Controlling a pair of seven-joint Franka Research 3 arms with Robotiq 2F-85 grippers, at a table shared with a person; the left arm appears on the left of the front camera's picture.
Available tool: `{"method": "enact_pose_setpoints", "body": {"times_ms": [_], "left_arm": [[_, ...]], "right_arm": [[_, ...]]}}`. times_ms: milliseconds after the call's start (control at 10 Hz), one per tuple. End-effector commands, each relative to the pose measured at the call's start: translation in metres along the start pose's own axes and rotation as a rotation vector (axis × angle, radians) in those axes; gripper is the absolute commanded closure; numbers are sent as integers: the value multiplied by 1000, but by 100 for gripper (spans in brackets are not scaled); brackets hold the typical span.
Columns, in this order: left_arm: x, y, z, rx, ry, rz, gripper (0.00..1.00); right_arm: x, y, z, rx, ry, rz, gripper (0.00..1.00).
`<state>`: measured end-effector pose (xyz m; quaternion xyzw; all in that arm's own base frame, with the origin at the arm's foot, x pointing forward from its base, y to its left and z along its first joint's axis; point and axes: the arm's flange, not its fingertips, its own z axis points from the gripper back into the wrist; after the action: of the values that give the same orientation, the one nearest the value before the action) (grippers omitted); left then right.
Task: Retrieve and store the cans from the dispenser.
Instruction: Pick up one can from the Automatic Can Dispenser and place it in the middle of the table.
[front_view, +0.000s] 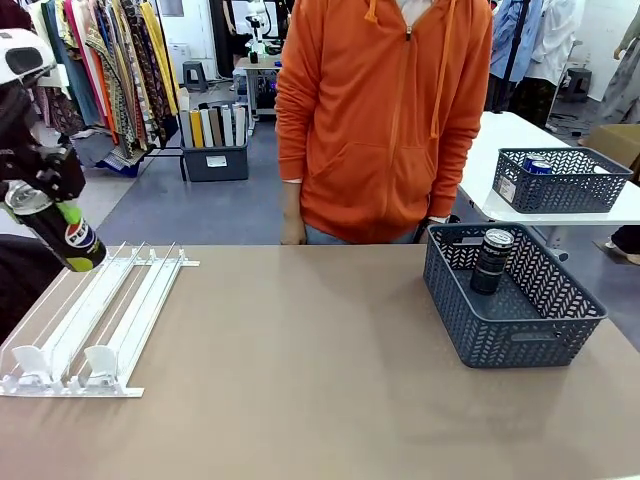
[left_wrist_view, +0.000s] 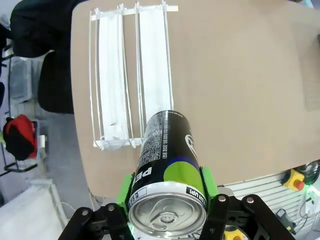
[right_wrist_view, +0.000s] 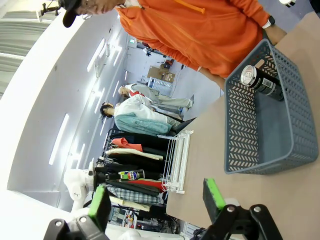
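Front view: L gripper (front_view: 50, 215) holds a black Pepsi can (front_view: 60, 232) tilted, above the far left end of the white wire dispenser (front_view: 95, 325). A 2nd dark can (front_view: 491, 261) stands in the grey mesh basket (front_view: 520, 330) at right; a person in an orange hoodie (front_view: 385, 110) stands behind the table (front_view: 320, 380).

L wrist view: green pads (left_wrist_view: 209, 182) clamp the can's sides, silver top toward camera, dispenser lanes below look bare.

R wrist view: R gripper (right_wrist_view: 157, 197) has fingers spread wide, nothing between; basket w/ can beyond; the far-off L arm's can is small, prob. the same Pepsi.
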<state>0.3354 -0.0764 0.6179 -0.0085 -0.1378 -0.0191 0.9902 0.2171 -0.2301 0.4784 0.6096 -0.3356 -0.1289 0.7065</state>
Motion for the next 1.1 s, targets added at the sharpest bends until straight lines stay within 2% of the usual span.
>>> {"method": "enact_pose_setpoints", "body": {"times_ms": [0,400,500,600,700,800,900,1000], "left_arm": [[5,-6,-21,23,44,-17,100],[5,-6,-21,23,44,-17,100],[5,-7,-30,14,69,-15,100],[11,-9,-34,-53,40,-18,100],[33,-33,-39,-79,41,-47,100],[61,-72,-46,-119,24,-177,100],[92,-133,-58,-195,32,-299,100],[114,-192,-83,-227,132,-350,100]], "right_arm": [[3,2,-2,22,-17,18,0],[3,2,-2,22,-17,18,0],[3,2,-2,22,-17,18,0],[3,2,-2,22,-17,18,0],[3,2,-2,22,-17,18,0],[3,2,-2,22,-17,18,0],[3,2,-2,22,-17,18,0],[3,2,-2,22,-17,18,0]]}}
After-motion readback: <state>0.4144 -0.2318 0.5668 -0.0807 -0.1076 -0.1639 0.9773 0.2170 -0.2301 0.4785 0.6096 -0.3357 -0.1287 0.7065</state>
